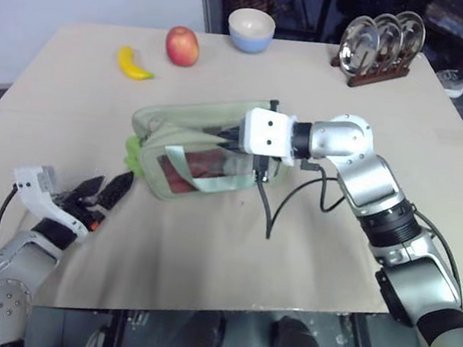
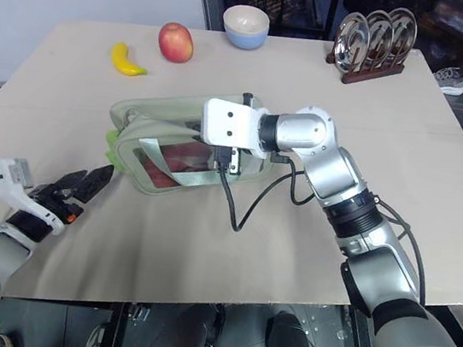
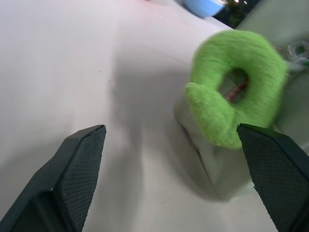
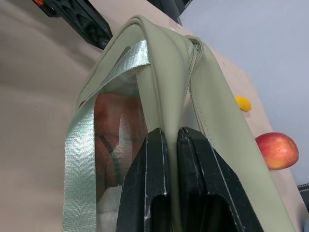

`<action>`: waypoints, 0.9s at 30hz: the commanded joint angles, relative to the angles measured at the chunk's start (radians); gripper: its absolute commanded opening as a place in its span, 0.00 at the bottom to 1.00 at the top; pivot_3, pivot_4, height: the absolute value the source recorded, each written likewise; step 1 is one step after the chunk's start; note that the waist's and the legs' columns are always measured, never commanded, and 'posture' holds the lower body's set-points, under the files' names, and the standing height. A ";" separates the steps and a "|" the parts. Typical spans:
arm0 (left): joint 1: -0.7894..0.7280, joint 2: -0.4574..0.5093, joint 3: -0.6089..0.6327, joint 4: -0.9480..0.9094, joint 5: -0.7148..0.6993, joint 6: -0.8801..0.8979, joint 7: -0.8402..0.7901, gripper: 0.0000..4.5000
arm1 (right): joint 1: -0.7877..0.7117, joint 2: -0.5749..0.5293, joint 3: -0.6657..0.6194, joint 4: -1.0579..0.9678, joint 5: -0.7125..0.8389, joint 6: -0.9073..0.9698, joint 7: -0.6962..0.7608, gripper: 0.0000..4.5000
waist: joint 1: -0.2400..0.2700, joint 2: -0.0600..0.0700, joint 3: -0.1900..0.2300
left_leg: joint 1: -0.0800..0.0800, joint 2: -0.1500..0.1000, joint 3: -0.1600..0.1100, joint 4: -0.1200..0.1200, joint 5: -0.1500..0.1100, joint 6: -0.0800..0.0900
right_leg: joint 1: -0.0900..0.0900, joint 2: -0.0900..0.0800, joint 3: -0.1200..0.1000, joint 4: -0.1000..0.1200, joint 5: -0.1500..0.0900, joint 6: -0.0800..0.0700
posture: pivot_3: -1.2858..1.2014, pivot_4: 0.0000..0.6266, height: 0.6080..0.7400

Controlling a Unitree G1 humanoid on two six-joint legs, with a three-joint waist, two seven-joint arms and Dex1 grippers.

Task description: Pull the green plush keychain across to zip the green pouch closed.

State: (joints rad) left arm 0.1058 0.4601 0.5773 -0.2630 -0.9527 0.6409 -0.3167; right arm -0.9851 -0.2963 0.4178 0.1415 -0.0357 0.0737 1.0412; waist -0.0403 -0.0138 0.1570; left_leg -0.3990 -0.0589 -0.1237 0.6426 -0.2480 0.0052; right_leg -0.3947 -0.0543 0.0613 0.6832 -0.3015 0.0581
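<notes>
The green pouch [image 1: 208, 155] lies near the middle of the table [image 1: 305, 262], and its top seam is pinched between the clenched fingers of the right gripper [image 4: 170, 145], which grasps the fabric. The right arm is bent across from the pouch's far side, its gripper pointing toward the keychain end. The green plush keychain [image 3: 236, 84] hangs at the pouch's left end, not yet taken. The left gripper [image 1: 101, 191] is held low and level just beside that end, its fingers [image 3: 79, 164] spread wide and released, the keychain ahead of them and toward one finger. The pouch is judged braced; grasping the keychain and drawing the zip across remain to be done.
</notes>
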 commanded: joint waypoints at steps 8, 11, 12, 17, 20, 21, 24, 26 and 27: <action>-0.082 -0.091 -0.027 0.003 -0.135 0.074 0.057 0.43 | 0.007 -0.002 -0.013 -0.068 0.005 0.023 -0.003 0.00 | -0.001 -0.001 0.000 | 0.000 0.000 0.000 0.001 0.000 0.000 | 0.000 0.000 0.001 0.001 0.000 0.000 | 0.52 0.24 1.00; -0.087 -0.093 -0.022 -0.020 -0.166 0.068 0.040 0.10 | 0.012 -0.003 -0.012 -0.074 0.004 0.027 -0.004 0.00 | -0.001 -0.001 0.000 | 0.000 0.000 0.000 0.002 0.000 0.000 | 0.000 0.000 0.001 0.001 0.000 0.000 | 0.52 0.24 1.00; -0.085 -0.087 -0.018 -0.028 -0.166 0.059 0.027 0.03 | 0.013 -0.003 -0.011 -0.075 0.004 0.028 -0.004 0.00 | -0.001 -0.001 0.000 | 0.000 0.000 0.000 0.002 0.000 0.000 | 0.000 0.000 0.001 0.002 0.000 0.000 | 0.52 0.24 1.00; -0.034 -0.004 0.034 -0.102 -0.147 0.002 -0.075 0.03 | 0.017 0.001 -0.010 -0.075 0.003 0.029 -0.007 0.00 | -0.003 -0.001 0.000 | 0.000 0.000 0.001 0.002 0.000 0.000 | 0.000 0.000 0.001 0.003 0.000 0.000 | 0.52 0.24 1.00; -0.010 0.056 0.077 -0.159 -0.156 -0.028 -0.136 0.03 | 0.020 0.005 -0.009 -0.074 0.004 0.024 -0.008 0.00 | -0.001 -0.001 0.000 | 0.000 0.000 0.001 0.002 0.000 0.000 | -0.001 0.000 0.001 0.002 0.000 0.000 | 0.52 0.24 1.00; -0.009 0.073 0.094 -0.172 -0.166 -0.036 -0.146 0.03 | 0.021 0.006 -0.008 -0.075 0.005 0.024 -0.007 0.00 | -0.001 -0.001 0.000 | 0.000 0.000 0.001 0.002 0.000 0.000 | 0.000 0.000 0.001 0.002 0.000 0.000 | 0.52 0.24 1.00; 0.006 0.155 0.116 -0.226 -0.158 -0.038 -0.202 0.03 | 0.021 0.010 -0.006 -0.071 0.005 0.020 -0.007 0.00 | -0.001 -0.001 0.000 | 0.000 0.000 0.001 0.002 0.000 0.000 | 0.000 0.000 0.001 0.002 0.000 0.000 | 0.52 0.24 1.00; 0.003 0.203 0.122 -0.253 -0.176 -0.027 -0.228 0.03 | 0.019 0.014 -0.005 -0.065 0.004 0.016 -0.007 0.00 | -0.002 0.000 0.000 | 0.000 0.000 0.001 0.002 0.000 0.000 | -0.001 0.000 0.001 0.002 0.000 0.000 | 0.52 0.24 1.00; -0.003 0.223 0.127 -0.262 -0.196 -0.020 -0.234 0.03 | 0.018 0.015 -0.004 -0.062 0.004 0.014 -0.007 0.00 | -0.002 0.000 0.000 | 0.000 0.000 0.001 0.002 0.000 0.000 | -0.001 0.000 0.001 0.002 0.000 0.000 | 0.52 0.24 1.00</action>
State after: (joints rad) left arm 0.1139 0.6525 0.6663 -0.4773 -1.1118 0.6249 -0.5249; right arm -0.9637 -0.2930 0.4179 0.1006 -0.0388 0.1035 1.0387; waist -0.0419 -0.0141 0.1570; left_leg -0.3990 -0.0592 -0.1229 0.6442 -0.2479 0.0048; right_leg -0.3953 -0.0543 0.0627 0.6856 -0.3016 0.0580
